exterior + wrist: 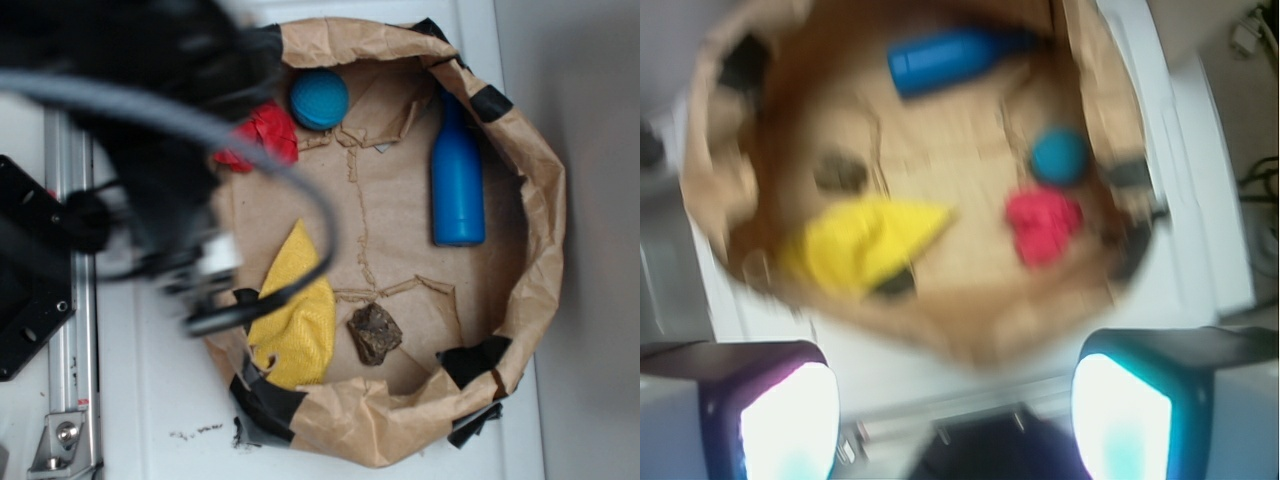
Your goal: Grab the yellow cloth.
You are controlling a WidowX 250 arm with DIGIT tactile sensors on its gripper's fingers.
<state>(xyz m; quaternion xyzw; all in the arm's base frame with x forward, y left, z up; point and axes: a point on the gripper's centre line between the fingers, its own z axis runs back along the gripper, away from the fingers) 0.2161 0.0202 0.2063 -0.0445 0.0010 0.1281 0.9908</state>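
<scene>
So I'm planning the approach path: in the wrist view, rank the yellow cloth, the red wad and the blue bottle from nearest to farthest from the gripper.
From the gripper, low in the wrist view:
1. Yellow cloth, lower left, and red wad, right: too close to call.
2. Blue bottle, at the top, clearly farthest.

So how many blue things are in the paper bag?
2. The blue bottle lies along the bag's right side, and the blue ball sits at the top beside the red wad. The arm may hide more.
</scene>
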